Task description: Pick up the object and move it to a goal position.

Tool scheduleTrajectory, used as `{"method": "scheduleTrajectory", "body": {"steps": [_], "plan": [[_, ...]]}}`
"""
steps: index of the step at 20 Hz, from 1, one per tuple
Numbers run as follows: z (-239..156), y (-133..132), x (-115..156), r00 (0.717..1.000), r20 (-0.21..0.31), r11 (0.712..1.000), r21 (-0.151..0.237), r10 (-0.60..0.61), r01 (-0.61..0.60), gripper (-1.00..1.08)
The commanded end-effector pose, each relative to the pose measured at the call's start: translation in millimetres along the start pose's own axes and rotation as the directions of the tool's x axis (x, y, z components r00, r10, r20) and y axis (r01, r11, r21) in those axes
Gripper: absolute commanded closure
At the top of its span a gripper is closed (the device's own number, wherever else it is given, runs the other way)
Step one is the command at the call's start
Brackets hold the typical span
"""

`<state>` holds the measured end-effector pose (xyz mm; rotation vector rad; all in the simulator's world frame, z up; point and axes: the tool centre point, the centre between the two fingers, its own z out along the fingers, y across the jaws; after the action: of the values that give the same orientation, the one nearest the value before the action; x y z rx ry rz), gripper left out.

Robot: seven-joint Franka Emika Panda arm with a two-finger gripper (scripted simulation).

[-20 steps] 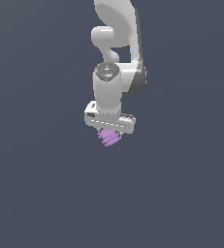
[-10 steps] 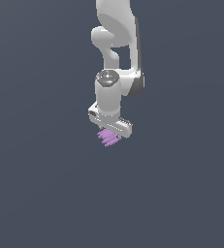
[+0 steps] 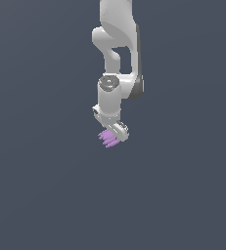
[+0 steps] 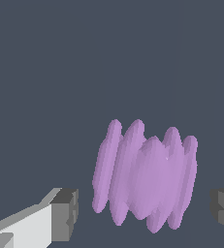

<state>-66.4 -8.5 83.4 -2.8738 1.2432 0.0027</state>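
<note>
The object (image 3: 107, 138) is a small light-purple lumpy thing with ridged, finger-like spikes. In the exterior view it shows just under the white gripper (image 3: 112, 134), which points down at the end of the white arm. In the wrist view the object (image 4: 145, 174) lies between the two dark finger pads (image 4: 65, 214), with a gap on each side. The gripper (image 4: 143, 212) is open and straddles the object without touching it. The object's underside is hidden.
A plain dark grey surface (image 3: 46, 195) fills both views. The white arm (image 3: 117, 44) rises from the gripper to the top edge of the exterior view. Nothing else shows.
The wrist has turned and the gripper has come down a little over the object. The object has stayed in place.
</note>
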Motion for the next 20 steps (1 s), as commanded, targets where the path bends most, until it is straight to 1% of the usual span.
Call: {"method": "scheduleTrajectory", "body": {"steps": [1, 5, 10, 20], "plan": [[5.6, 4.7, -3.1, 0.998, -0.002, 0.998, -0.002, 0.06, -0.06, -0.92], [12.2, 10.5, -6.9, 0.991, -0.004, 0.991, -0.005, 0.131, -0.131, -0.92], [17.3, 15.3, -9.8, 0.983, -0.006, 0.983, -0.007, 0.186, -0.186, -0.92], [23.3, 16.8, -10.7, 0.98, -0.007, 0.98, -0.008, 0.2, -0.2, -0.92]]}}
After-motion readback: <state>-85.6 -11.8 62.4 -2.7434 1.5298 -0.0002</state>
